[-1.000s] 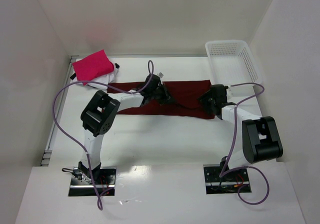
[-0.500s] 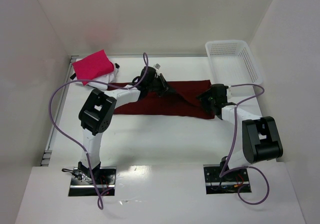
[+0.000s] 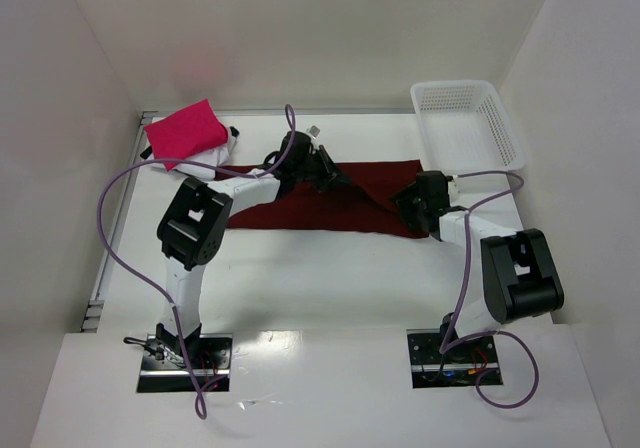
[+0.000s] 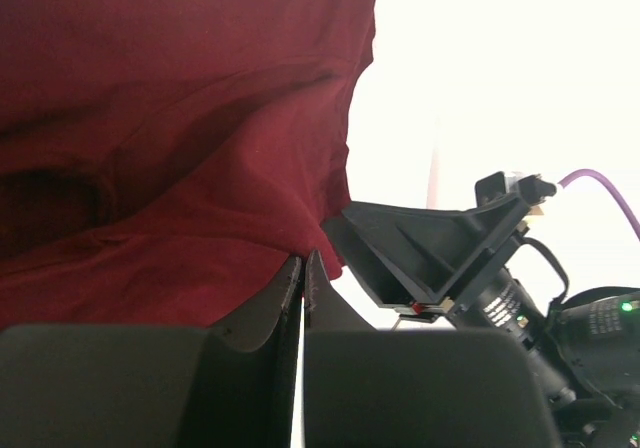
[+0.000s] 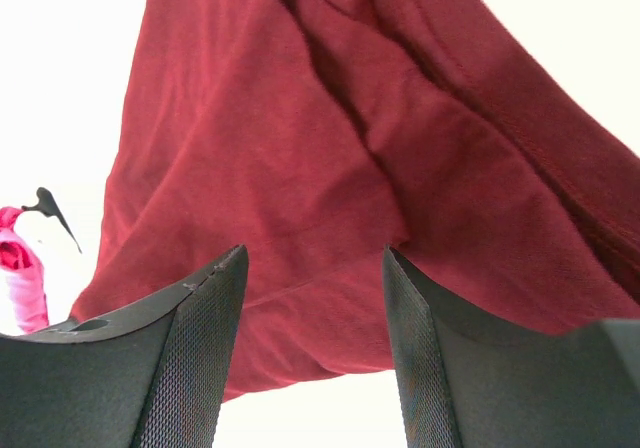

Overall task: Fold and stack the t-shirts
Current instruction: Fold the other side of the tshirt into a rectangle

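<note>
The dark red shirt [image 3: 350, 203] lies in a long, wrinkled band across the middle of the counter [image 3: 330, 278], closer to the far edge than the near edge. The pink shirt [image 3: 183, 133] is folded small and sits in the far left corner. It is on top of the white shirt [image 3: 222, 152], which peeks out at its right side. The basket [image 3: 470, 118] stands in the far right corner, apart from the shirts.

The left arm [image 3: 198, 230] goes up from the near edge, bends at its big black joint, and stretches out long toward the far edge. The left gripper [image 3: 330, 175] is over the far side of the dark red shirt, near the middle of the band. In the left wrist view its two fingers [image 4: 265, 303] are pressed together. The edge of the dark red shirt runs right into their tips, so they pinch the cloth there. The cloth pulls into ridges toward that pinch.

The right arm [image 3: 515, 278] goes up from the near edge by the right side, bends, and reaches back in toward the middle. The right gripper [image 3: 408, 200] is low over the right end of the dark red shirt. In the right wrist view its fingers [image 5: 190, 348] are spread wide, with red cloth showing between them. I cannot tell if the tips touch the cloth. The two grippers are near each other but apart.
</note>
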You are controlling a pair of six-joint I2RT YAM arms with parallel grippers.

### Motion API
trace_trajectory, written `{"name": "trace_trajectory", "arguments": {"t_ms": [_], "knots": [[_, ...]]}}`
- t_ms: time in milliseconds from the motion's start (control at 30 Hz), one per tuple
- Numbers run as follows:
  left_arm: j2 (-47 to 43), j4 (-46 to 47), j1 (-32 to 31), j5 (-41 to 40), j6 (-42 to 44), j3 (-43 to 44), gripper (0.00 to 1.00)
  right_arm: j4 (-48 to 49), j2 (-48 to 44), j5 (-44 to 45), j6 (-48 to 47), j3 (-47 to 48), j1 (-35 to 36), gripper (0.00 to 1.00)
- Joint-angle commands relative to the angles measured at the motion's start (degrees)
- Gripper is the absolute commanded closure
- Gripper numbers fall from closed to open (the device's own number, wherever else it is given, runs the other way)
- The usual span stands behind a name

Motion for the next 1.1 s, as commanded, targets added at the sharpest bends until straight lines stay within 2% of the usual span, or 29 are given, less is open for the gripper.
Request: {"name": "trace_trajectory", "arguments": {"t_ms": [0,167,367,500,700,867,967,1067], "knots": [[1.0,3.2,0.3,1.5,-0.1,2.2,1.0,2.2,-0.2,2.3,0.9,-0.9,0.4,0.38],[1.0,3.2,0.9,1.5,-0.6,2.2,1.0,3.3,3.3,0.2,3.4,-0.4,0.5,0.38],[1.0,3.9,0.9,2.1,-1.1,2.2,1.0,6.1,4.4,2.3,8.6,-0.9,2.0,0.38],[0.9,4.4,1.0,2.1,-1.1,1.0,1.0,7.0,4.8,4.3,12.2,-1.5,2.5,0.46],[-0.1,4.5,2.5,2.7,-1.1,-0.1,1.0,6.2,2.6,9.4,13.2,-0.9,2.5,0.64],[-0.1,5.6,3.1,3.8,-1.6,-0.7,1.0,5.7,4.6,9.4,13.0,0.6,2.5,0.91],[-0.1,5.6,3.8,3.9,-1.6,-0.6,1.0,5.6,6.0,9.9,11.4,2.7,2.5,1.0],[0.6,5.5,4.4,4.9,-1.1,0.6,1.0,5.0,6.7,11.1,9.7,5.7,2.5,1.0]]}}
